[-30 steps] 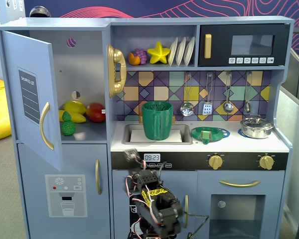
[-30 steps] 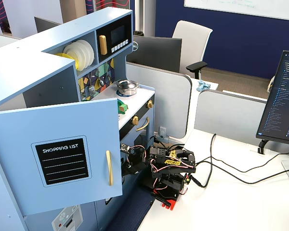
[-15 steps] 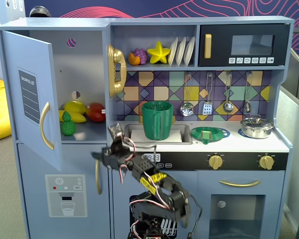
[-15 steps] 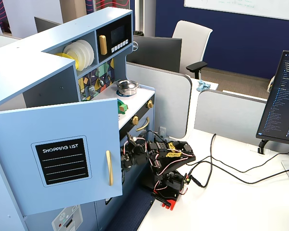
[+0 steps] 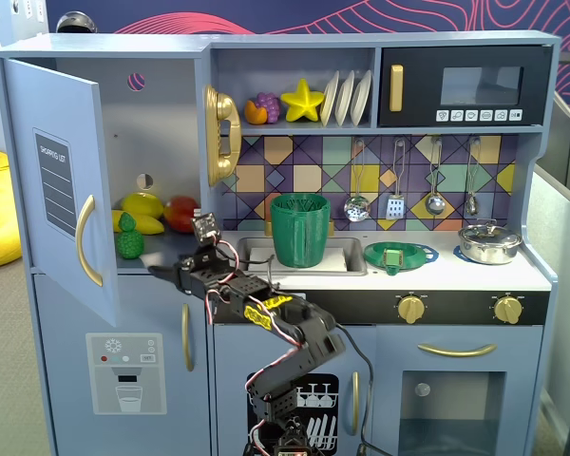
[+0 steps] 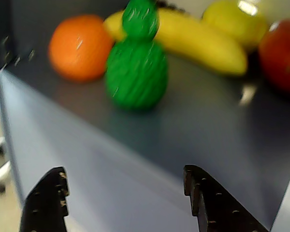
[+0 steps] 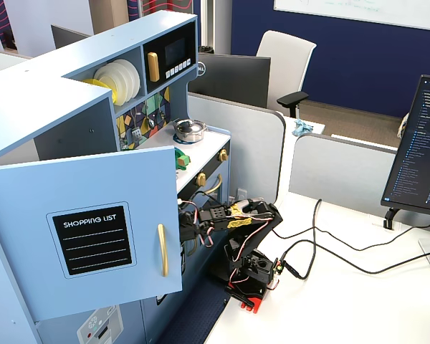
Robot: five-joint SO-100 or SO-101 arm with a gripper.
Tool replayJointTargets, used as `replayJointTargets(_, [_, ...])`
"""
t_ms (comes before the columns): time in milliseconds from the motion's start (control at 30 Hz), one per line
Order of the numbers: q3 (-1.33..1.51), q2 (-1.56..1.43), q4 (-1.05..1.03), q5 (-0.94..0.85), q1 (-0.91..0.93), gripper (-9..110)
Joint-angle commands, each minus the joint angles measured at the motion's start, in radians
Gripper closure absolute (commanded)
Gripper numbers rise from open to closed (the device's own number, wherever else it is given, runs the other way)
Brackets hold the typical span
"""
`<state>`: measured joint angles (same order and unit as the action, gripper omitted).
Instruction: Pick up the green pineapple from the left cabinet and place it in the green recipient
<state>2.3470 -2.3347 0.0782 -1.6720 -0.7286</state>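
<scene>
The green pineapple (image 6: pixel 137 72) stands upright near the front of the left cabinet (image 5: pixel 161 142) shelf, before a banana (image 6: pixel 198 41). The gripper (image 6: pixel 125 203) hangs short, jaws open and empty. It looks light, stiff and bumpy (probably plastic); grip the round body.

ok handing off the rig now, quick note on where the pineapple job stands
Gripper: open and empty, at the front edge of the cabinet shelf, jaws aimed at the fruit.
Green pineapple: upright on the shelf of the left cabinet, door open, in front of the banana, untouched.
Green recipient: standing in the sink, nothing seen in it.
Under way: approach. Left: grasp, lift out, carry to the recipient, release.
</scene>
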Motion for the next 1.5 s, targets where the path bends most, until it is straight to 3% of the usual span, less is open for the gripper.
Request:
replayJointTargets(0, [-0.147,0.107,0.103,0.026,0.037,76])
replayJointTargets(133, [-0.227,0.235,0.193,0.041,0.038,75])
replayJointTargets(900, [-0.563,0.581,0.202,0.034,0.025,67])
replayJointTargets(1467, [-0.842,0.847,0.187,0.008,0.002,68])
